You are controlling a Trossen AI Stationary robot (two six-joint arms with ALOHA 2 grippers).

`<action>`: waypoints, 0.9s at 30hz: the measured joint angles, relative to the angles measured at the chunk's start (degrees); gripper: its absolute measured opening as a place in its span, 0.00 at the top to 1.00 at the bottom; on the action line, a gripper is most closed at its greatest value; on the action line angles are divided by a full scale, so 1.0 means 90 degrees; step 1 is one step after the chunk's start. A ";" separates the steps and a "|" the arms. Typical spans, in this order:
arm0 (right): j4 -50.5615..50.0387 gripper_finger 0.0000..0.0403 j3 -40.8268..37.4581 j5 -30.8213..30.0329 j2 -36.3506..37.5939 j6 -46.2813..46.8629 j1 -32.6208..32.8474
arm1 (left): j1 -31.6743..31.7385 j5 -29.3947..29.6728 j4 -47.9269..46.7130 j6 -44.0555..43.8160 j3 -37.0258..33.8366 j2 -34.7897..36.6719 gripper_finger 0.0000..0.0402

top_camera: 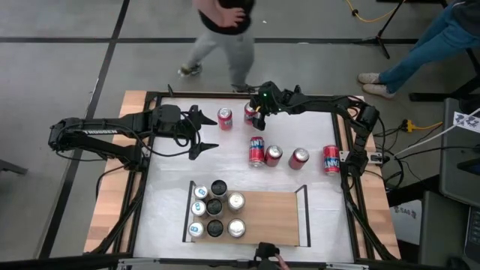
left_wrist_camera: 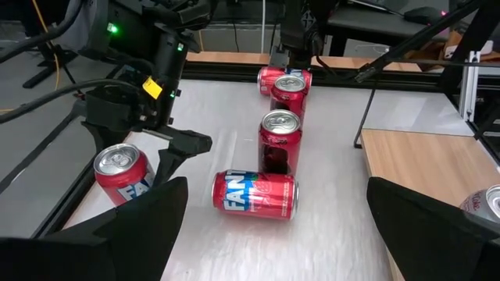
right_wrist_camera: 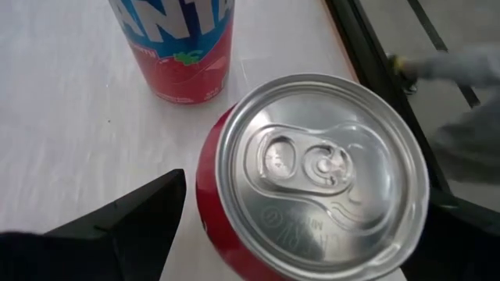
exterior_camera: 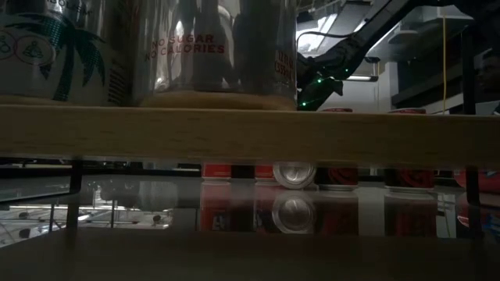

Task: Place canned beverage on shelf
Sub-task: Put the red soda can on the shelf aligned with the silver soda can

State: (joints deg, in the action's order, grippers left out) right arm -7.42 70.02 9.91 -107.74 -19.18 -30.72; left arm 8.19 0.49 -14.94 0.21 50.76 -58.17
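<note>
Several red Fanta cans are on the white tabletop. One stands at the far edge, and its silver top fills the right wrist view. My right gripper is above this can, pointing down and open. Its fingers stand on either side of the can, and a thin gap shows on the side in view. Another can stands just left of it. The light-wood shelf stands at the near edge with several cans on its left part. My left gripper is open and empty, left of the cans.
One can lies on its side, and more cans are grouped to its right. The right half of the shelf board is bare between its black rails. A person stands beyond the far edge.
</note>
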 joint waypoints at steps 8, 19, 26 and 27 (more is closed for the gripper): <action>0.0007 0.14 0.0000 0.0073 0.0000 0.0000 -0.0002 | 0.0000 0.0002 0.0000 0.0000 0.0000 0.0000 0.04; 0.0015 0.28 0.0002 0.0209 0.0005 0.0000 0.0000 | 0.0000 0.0007 0.0000 -0.0115 0.0000 0.0000 0.04; -0.0203 0.28 0.0131 0.0647 0.0005 0.0304 0.0000 | -0.0002 0.0109 -0.0002 -0.0296 0.0000 0.0000 0.04; -0.0315 0.28 0.0209 0.0685 0.0005 0.0304 0.0000 | -0.0002 0.0149 -0.0002 -0.0296 0.0000 0.0002 0.04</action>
State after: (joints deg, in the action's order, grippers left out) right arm -10.26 71.90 16.08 -107.70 -16.44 -30.72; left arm 8.16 1.83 -14.96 -2.46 50.76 -58.15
